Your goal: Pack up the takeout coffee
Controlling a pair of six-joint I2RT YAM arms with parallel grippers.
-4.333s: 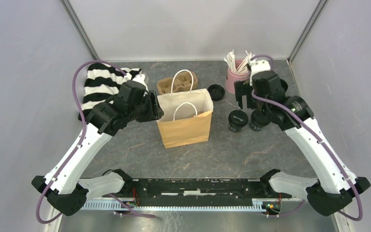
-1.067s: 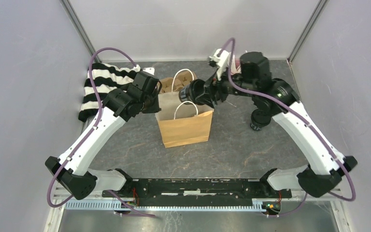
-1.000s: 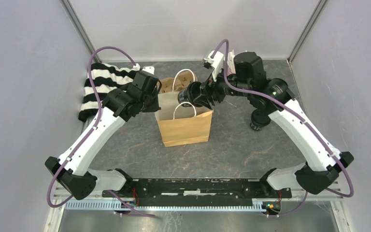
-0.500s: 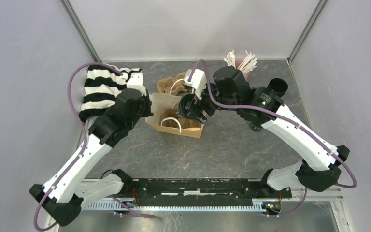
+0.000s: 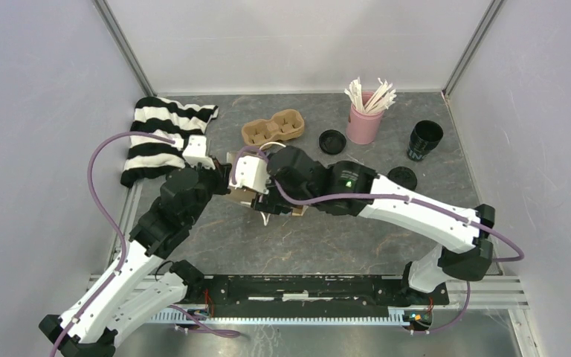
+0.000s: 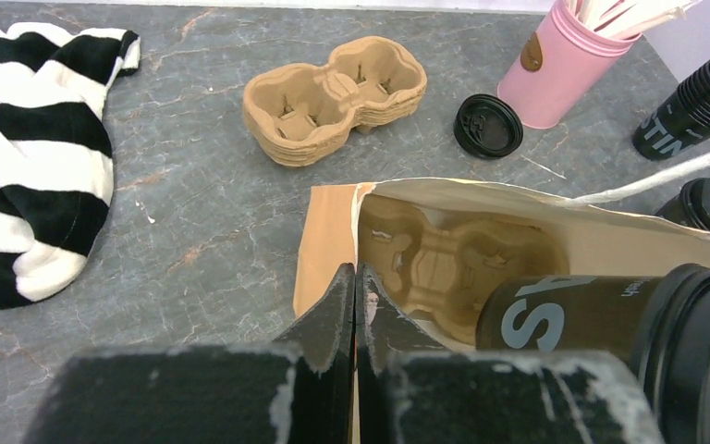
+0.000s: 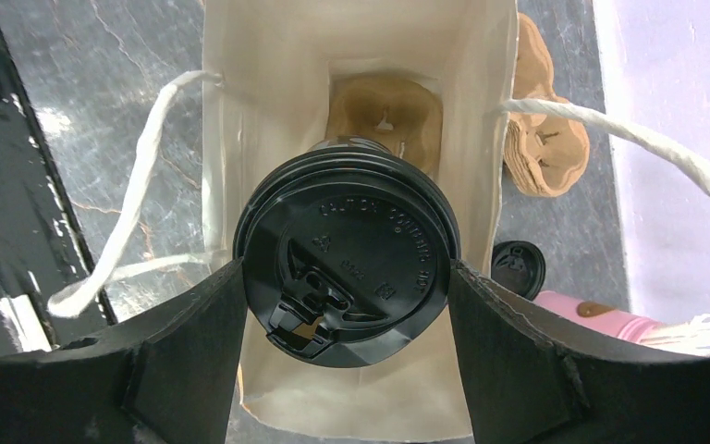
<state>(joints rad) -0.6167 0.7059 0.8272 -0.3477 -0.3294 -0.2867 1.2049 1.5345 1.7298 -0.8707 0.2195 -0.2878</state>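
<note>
Clamping a light-looking, crushable coffee cup (image 6: 555, 310) near its lid (image 7: 347, 264) with my right gripper (image 7: 344, 314), inside the paper bag (image 6: 610, 242); my left gripper (image 6: 356, 296) pinches its rim.

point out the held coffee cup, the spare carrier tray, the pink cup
held coffee cup (image 7: 347, 264), right wrist view, lid centre
spare carrier tray (image 6: 333, 90), left wrist view, middle ridge
pink cup (image 5: 362, 128), top view, side wall

Both grippers crowd one paper bag

The left gripper (image 5: 224, 182) and right gripper (image 5: 262, 199) meet over the brown paper bag (image 5: 236, 195), mostly hidden beneath them — the pulp carrier tray (image 5: 272, 128) lies just beyond them, a lidded black cup (image 5: 402, 177) well off to the right gripper's right.
</note>
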